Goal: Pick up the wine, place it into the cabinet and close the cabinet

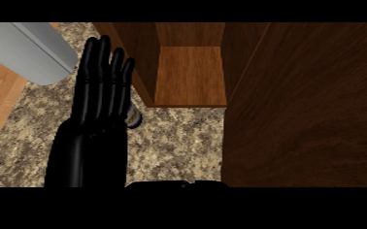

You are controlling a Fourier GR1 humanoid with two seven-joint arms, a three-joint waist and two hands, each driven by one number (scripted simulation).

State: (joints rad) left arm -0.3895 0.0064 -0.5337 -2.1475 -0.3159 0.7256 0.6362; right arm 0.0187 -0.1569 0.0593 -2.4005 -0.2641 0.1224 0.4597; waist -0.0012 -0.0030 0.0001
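So the left hand (90,143) is glossy black all over: long skinny fingers (108,80) with faint segment lines and rounded tips, widening into a thicker, smooth black palm.

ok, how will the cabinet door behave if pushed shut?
The door looks like a stiff wood panel, so it should probably swing whole, not flex. It is large beside the left hand, so likely heavy. It stands open, so expect a long sweep.

Dim, flat light, cabinet shelf (190,75) brightest, open door (301,111) at right darkly shaded
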